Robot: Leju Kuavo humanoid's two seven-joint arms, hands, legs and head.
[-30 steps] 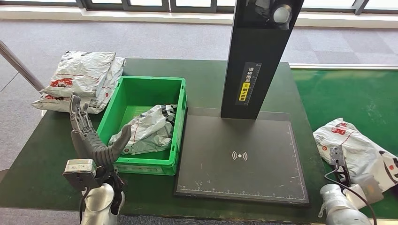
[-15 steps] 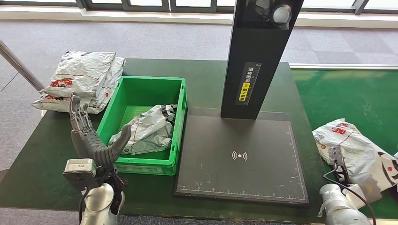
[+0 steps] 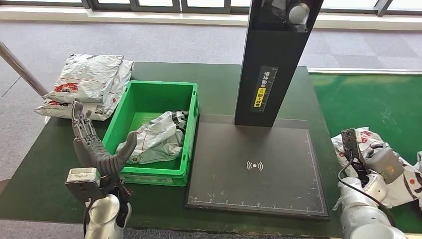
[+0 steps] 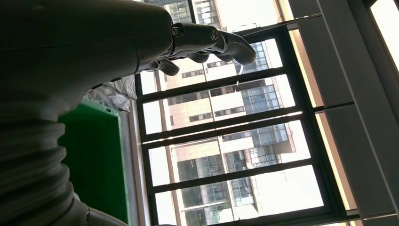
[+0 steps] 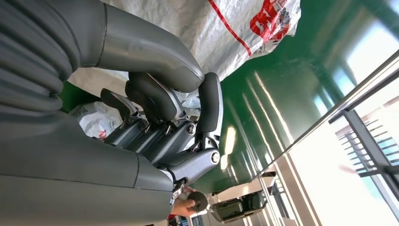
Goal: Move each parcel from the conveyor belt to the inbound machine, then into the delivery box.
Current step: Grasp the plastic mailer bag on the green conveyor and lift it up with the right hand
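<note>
Meanwhile, right hand point(image 3: 380, 162) fingers point(image 5: 209, 106) curled over parcel point(image 3: 398, 169)

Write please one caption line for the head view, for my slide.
Right robot hand reaches the conveyor parcel; another parcel lies in the green box.

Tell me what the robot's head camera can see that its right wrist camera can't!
Head view alone: the green delivery box with a parcel inside, the flat black inbound machine with its tall post, a pile of bags on the table, and the left hand, fingers spread, holding nothing.

Right wrist view alone: a close look at the right hand's curled fingers, plus bright windows.

Both: the right hand over the white parcel with red print on the green conveyor belt.
</note>
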